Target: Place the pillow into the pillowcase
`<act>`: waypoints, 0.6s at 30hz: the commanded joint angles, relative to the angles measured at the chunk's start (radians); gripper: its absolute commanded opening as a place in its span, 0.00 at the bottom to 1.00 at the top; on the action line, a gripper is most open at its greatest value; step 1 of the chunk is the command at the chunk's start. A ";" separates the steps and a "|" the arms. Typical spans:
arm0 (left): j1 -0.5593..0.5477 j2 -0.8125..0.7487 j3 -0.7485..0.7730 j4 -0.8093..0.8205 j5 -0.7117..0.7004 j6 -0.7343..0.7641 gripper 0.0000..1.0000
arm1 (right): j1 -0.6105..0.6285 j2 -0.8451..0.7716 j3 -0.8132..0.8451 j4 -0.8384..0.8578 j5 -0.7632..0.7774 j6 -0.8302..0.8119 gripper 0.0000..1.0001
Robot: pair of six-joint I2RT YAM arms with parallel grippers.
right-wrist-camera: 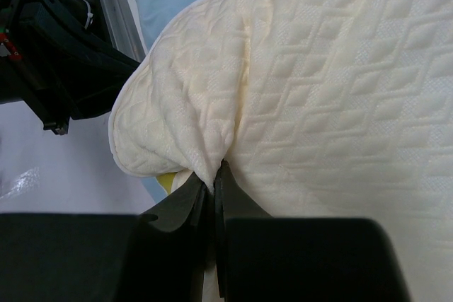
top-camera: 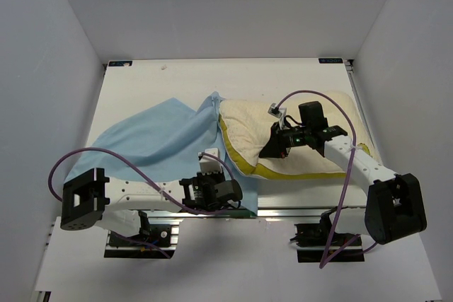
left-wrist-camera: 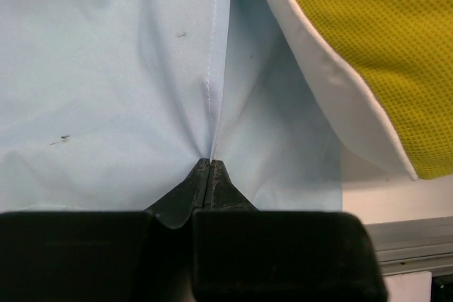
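Observation:
The cream quilted pillow [top-camera: 297, 132] with a yellow rim [top-camera: 244, 164] lies on the right half of the table, its left end resting on the pillowcase [top-camera: 152, 139], a light blue cloth spread to the left. My left gripper [left-wrist-camera: 210, 163] is shut on a fold of the pillowcase [left-wrist-camera: 106, 90] at its near edge, beside the pillow's yellow rim [left-wrist-camera: 375, 47]. My right gripper [right-wrist-camera: 218, 175] is shut on a pinch of the pillow's cover [right-wrist-camera: 318, 76] near its front left corner. In the top view the right gripper [top-camera: 272, 148] sits over the pillow's left part.
The white table [top-camera: 141, 83] is walled by pale panels on three sides. A metal rail [top-camera: 283, 211] runs along the near edge where both arm bases are bolted. Purple cables loop over each arm. The left arm [right-wrist-camera: 49, 54] shows dark at the right wrist view's upper left.

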 commanded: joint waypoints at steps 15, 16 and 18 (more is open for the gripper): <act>-0.003 -0.213 0.021 -0.238 -0.084 -0.177 0.00 | -0.006 -0.048 0.027 -0.045 -0.055 -0.132 0.01; -0.001 -0.251 0.023 -0.298 -0.092 -0.201 0.00 | -0.006 -0.051 0.028 -0.053 -0.078 -0.147 0.01; 0.006 -0.297 0.012 -0.337 -0.110 -0.234 0.00 | -0.006 -0.062 0.024 -0.076 -0.101 -0.196 0.00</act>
